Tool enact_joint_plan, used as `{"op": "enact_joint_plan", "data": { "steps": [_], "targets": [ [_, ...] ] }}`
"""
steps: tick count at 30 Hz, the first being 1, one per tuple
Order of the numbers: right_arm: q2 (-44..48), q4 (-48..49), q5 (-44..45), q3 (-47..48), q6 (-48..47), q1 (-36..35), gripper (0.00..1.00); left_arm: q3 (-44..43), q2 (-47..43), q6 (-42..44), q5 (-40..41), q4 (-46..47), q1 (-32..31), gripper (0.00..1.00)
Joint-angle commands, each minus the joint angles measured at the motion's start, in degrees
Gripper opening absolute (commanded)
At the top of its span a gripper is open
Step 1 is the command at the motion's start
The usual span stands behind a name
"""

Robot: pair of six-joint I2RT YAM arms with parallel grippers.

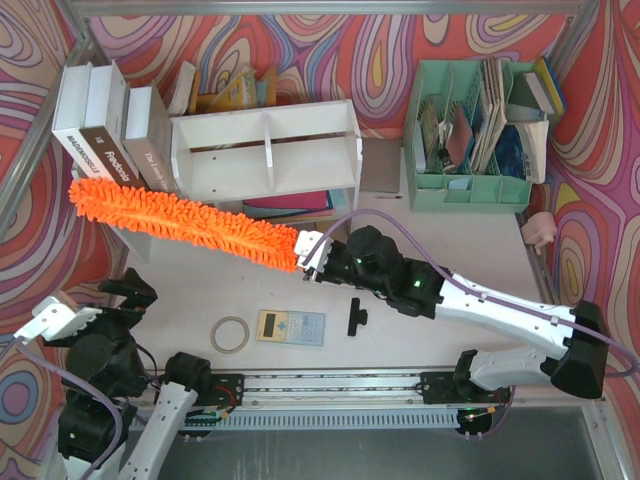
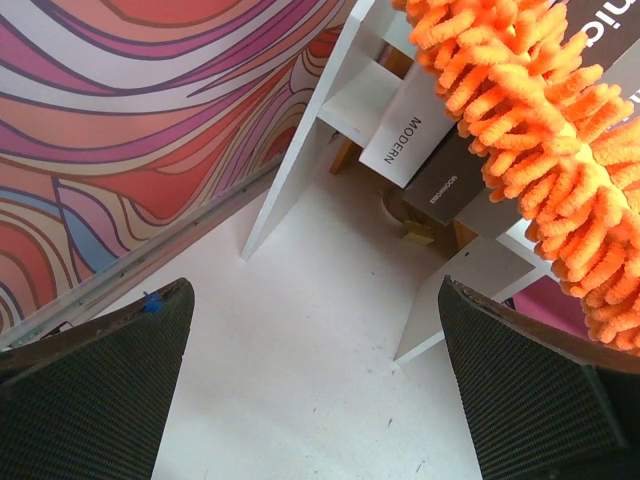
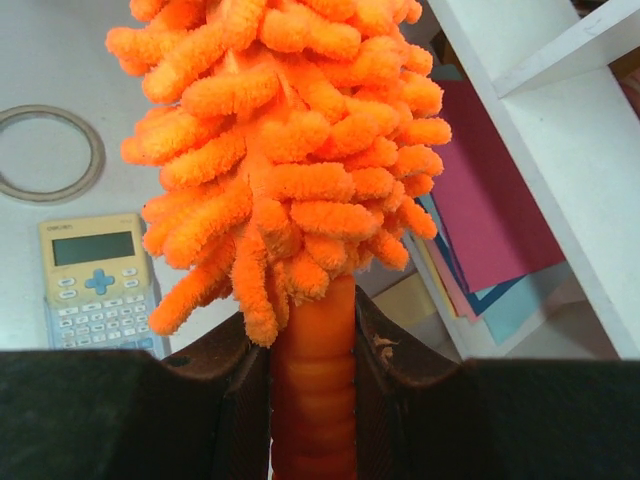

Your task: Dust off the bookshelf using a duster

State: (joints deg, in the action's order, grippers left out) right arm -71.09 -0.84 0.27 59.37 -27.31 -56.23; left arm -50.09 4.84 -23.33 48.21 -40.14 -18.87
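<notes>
Tabletop (image 1: 200,290) white, swirl-patterned walls (image 1: 400,40), duster (image 1: 185,222) in right gripper (image 1: 308,253)

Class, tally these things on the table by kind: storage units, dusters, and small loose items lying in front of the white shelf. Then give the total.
Storage units: 2 (white bookshelf, green organizer)
Dusters: 1 (orange duster)
Small loose items: 3 (tape ring, calculator, black piece)
Total: 6
</notes>
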Motion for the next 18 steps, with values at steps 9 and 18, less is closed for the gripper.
{"op": "enact_joint_plan", "data": {
  "steps": [9,18],
  "targets": [
    [-0.6,-2.43,0.26,7.72,4.02,0.24,0.0,1.17,0.93,3.02,-0.87,1.72,-0.37,0.98],
    [0.36,-3.8,-2.29,9.47,2.11,0.21,0.0,0.74,1.49,3.24,-0.69,1.26,-0.37,0.99]
  ]
}}
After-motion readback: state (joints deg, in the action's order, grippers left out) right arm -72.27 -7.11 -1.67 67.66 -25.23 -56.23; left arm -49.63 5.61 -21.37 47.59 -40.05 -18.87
